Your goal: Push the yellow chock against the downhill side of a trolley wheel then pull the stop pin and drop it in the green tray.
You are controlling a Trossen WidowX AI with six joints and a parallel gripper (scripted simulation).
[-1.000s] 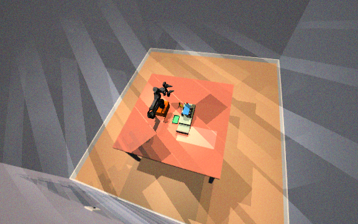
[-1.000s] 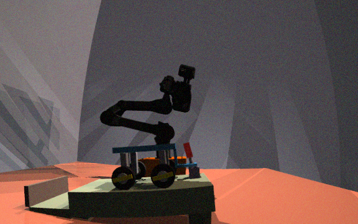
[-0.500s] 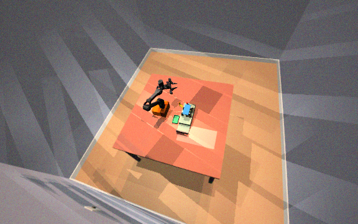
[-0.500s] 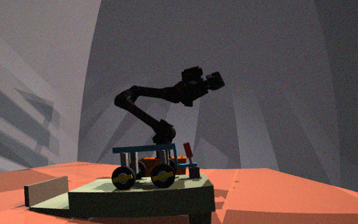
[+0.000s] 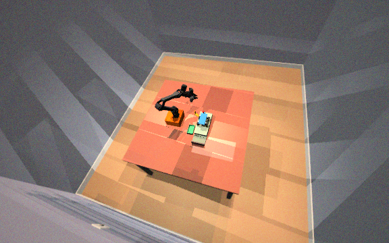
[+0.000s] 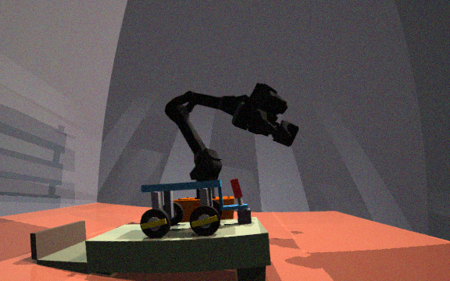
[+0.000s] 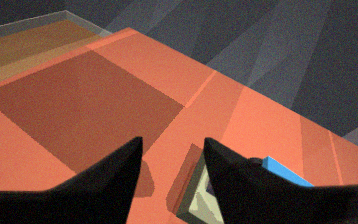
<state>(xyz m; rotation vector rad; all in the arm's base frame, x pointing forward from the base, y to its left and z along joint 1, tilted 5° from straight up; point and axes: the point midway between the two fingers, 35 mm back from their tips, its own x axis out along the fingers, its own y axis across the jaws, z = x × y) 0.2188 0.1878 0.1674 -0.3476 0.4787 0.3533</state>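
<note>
The blue-topped trolley stands on the pale ramp. The red-headed stop pin stands upright, slightly tilted, at the trolley's uphill end. The yellow chock is small in the top view, on the table beside the ramp's uphill end, on the arm's side; it is not seen in the exterior view. The green tray lies beside the ramp. My gripper is partly open with nothing between its fingers, high above the table beyond the ramp's uphill end.
The arm's orange base stands on the red table across the tray from the ramp. An upright end board closes the ramp's downhill end. The trolley's deck and the pin rise above the ramp.
</note>
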